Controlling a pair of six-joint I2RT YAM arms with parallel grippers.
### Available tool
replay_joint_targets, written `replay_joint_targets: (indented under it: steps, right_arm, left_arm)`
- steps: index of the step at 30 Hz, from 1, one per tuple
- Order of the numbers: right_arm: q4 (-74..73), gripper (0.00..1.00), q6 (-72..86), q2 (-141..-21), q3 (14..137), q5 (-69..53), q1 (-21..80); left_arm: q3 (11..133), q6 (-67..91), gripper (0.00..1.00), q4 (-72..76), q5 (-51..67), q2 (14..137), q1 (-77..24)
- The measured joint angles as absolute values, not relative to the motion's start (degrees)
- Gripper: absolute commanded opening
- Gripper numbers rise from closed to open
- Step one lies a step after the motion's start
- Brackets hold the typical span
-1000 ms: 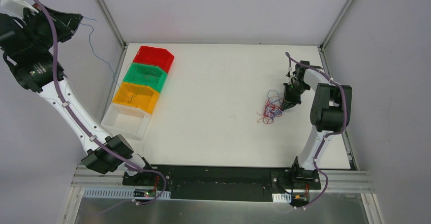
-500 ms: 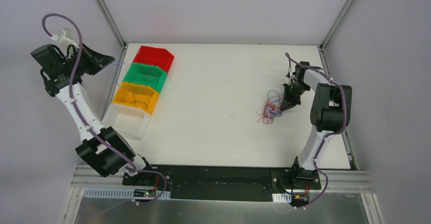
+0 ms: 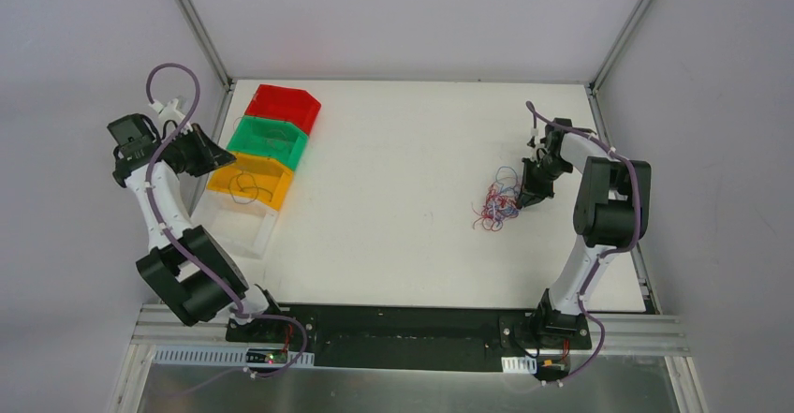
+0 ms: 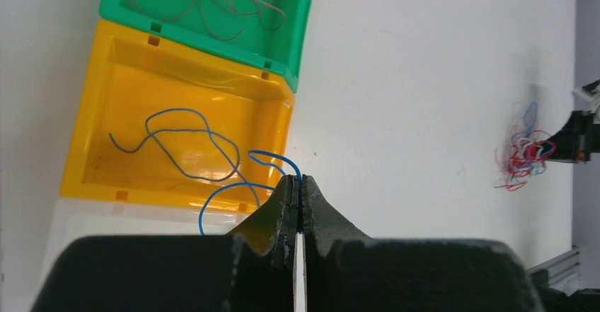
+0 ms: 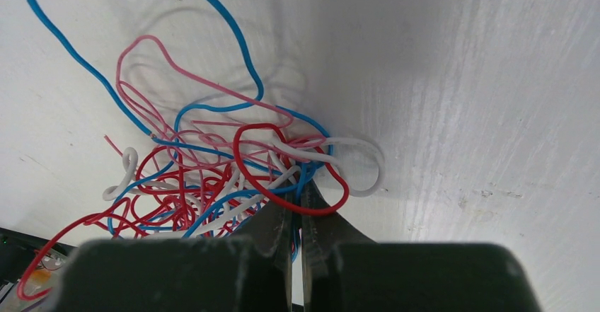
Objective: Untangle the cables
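The left gripper [image 4: 300, 185] hangs above the near rim of the yellow plastic bin [image 4: 85, 149], where a released strand would fall into that bin's compartment. Its fingers are pressed together with no visible gap, pinching a thin blue wire [image 4: 233, 188] that loops out to the left over the bin's near rim. The far part of the same wire already lies curled on the bin floor, which suggests that the bins sort wires by colour. The adjacent green plastic bin [image 4: 301, 15] holds thin reddish-brown strands [image 4: 212, 1]. The red plastic bin [image 3: 304, 104] and the clear bin [image 3: 225, 230] complete the row along the left side of the white table [image 3: 393, 169]. The tangle of thin red, blue, pink and white wires [image 5: 233, 177] lies on the right half of the table, well apart from the bins. The right gripper [image 5: 297, 199] is lowered onto the tangle's right edge, most likely to anchor the bundle while single strands are drawn out. Its fingers are closed almost fully, with blue and white strands running in between the tips. Which strands are actually clamped cannot be told. Most of the wires remain knotted, so the task is judged to be at an early-to-middle stage.
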State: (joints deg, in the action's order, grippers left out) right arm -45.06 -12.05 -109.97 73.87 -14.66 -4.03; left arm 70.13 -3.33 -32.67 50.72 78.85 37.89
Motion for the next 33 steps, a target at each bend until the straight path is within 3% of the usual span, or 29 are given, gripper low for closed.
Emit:
replay_joint_targets:
  steps: [10, 13, 16, 24, 33]
  right_arm:
    - [-44.6, 0.0, -12.0, -109.6, 73.3, -15.0, -4.1]
    - [-44.6, 0.0, -12.0, -109.6, 73.2, -15.0, -4.1]
    - [-44.6, 0.0, -11.8, -109.6, 73.1, -15.0, -4.1]
    - [-44.3, 0.0, -11.6, -109.3, 72.9, -15.1, -4.1]
    - [-44.9, 0.0, -11.2, -109.3, 72.4, -18.4, -4.1]
  left_arm:
    - [69.9, -11.8, 0.01, -32.9, 39.9, 91.7, 31.1]
    - [69.9, -12.9, 0.36, -31.9, 37.6, 94.5, 31.1]
    - [70.0, -13.3, 0.56, -31.6, 36.3, 95.5, 31.2]
    - [75.5, -16.0, 0.68, -36.0, 35.1, 92.5, 31.6]
    - [82.4, -26.3, 0.73, -48.8, 35.5, 86.1, 31.8]
